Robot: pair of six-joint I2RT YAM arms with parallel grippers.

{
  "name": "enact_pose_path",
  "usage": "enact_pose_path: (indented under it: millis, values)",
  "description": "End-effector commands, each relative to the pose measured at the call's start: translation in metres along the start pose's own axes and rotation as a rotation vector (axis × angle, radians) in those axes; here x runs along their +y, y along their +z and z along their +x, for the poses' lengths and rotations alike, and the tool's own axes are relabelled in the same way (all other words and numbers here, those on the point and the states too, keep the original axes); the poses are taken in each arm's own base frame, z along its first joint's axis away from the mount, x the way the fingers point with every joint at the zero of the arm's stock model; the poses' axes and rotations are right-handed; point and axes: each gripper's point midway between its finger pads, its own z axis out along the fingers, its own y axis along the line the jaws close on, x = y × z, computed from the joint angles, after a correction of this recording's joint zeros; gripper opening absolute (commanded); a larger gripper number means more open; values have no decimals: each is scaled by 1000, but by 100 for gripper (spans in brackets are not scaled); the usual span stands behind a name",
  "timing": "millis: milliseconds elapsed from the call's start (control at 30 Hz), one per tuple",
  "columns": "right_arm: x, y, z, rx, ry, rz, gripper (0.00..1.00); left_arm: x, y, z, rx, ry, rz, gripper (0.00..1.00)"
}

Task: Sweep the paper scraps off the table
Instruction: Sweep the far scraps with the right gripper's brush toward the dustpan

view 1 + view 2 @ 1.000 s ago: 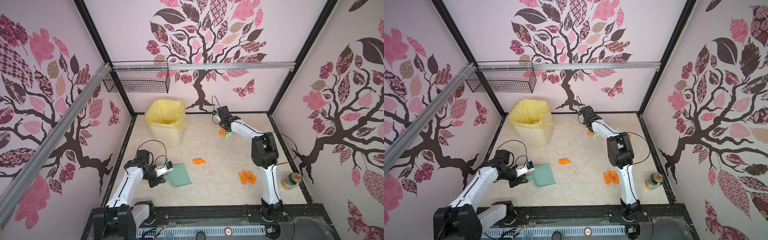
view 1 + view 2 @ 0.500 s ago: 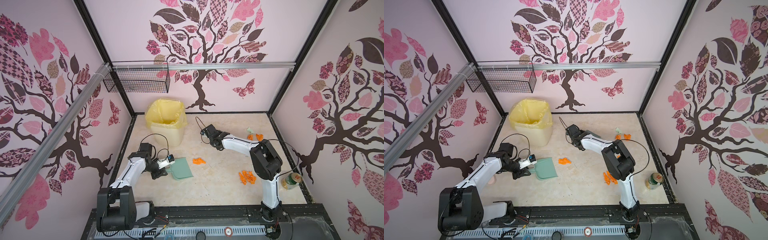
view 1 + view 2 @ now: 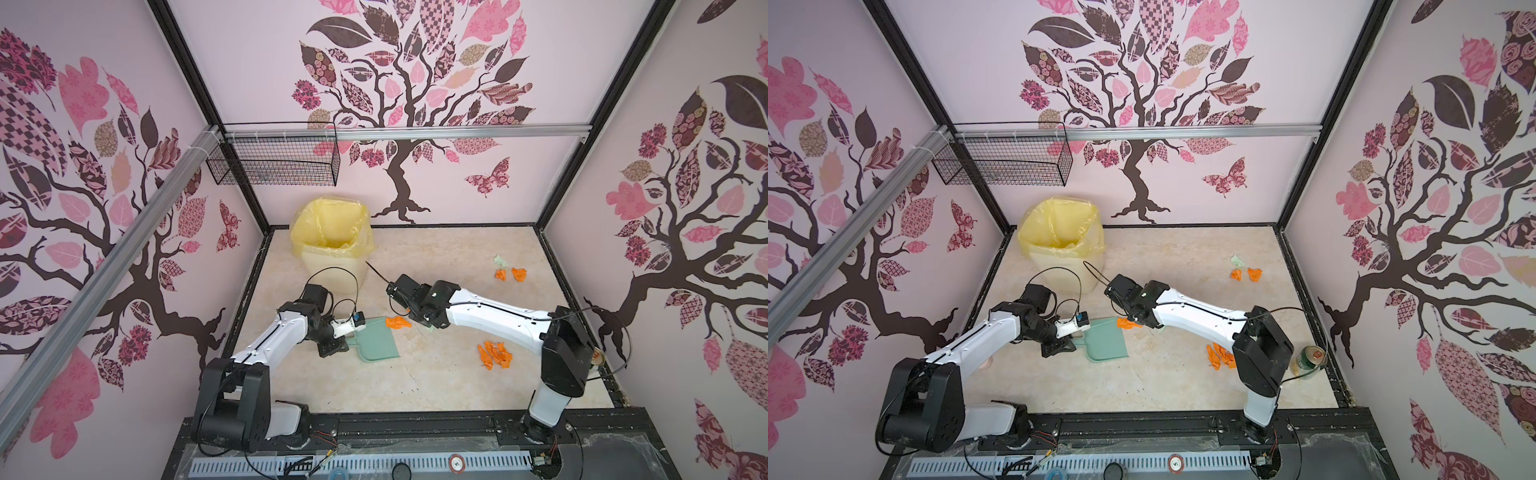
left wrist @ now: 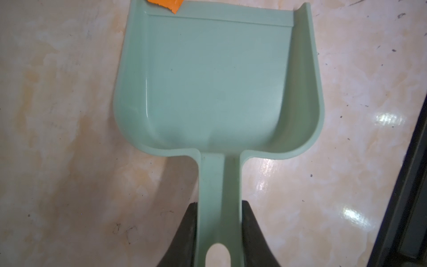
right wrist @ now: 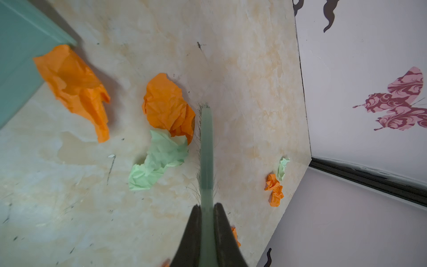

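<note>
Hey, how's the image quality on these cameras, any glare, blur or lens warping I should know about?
Left wrist view: bright glare patches on the table, dustpan slightly soft. Right wrist view: the brush and the dark fingers gripping it are blurred, the paper scraps fairly sharp. Both top views: even light, sharp, wide-angle stretch along the walls.

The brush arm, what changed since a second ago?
The right end effector swung its brush from the back to the middle, sweeping a green scrap toward the dustpan. The left end effector nudged the dustpan up to an orange scrap. Both kept their grip; the bin and orange pile stayed put.
</note>
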Motion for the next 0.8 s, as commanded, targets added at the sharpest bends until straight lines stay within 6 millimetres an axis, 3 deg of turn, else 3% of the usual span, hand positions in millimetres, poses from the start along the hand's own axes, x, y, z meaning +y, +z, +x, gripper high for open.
enact_pose_path:
  millis: [0, 100, 300, 367, 467, 600, 667, 767]
  values:
    - [-22, -47, 7, -46, 131, -23, 0, 14, -1, -12, 9, 1, -38, 0]
    - [-63, -59, 14, -58, 210, 109, 0, 16, 1, -19, 12, 10, -37, 0]
    - [-196, -30, 62, 66, 294, 483, 0, 18, 2, -25, 5, 11, -34, 0]
    - [-240, -13, 76, 72, 335, 560, 0, 16, 2, -24, 5, 13, -33, 0]
    - [-282, 27, 103, 163, 365, 600, 0, 14, 2, -22, 8, 17, -36, 0]
    - [-303, 88, 122, 231, 366, 585, 0, 11, 4, -19, 8, 18, -36, 0]
    - [-299, 121, 130, 269, 359, 559, 0, 10, 6, -18, 6, 15, -32, 0]
    - [-290, 155, 148, 363, 342, 545, 0, 8, 7, -18, 3, 12, -23, 0]
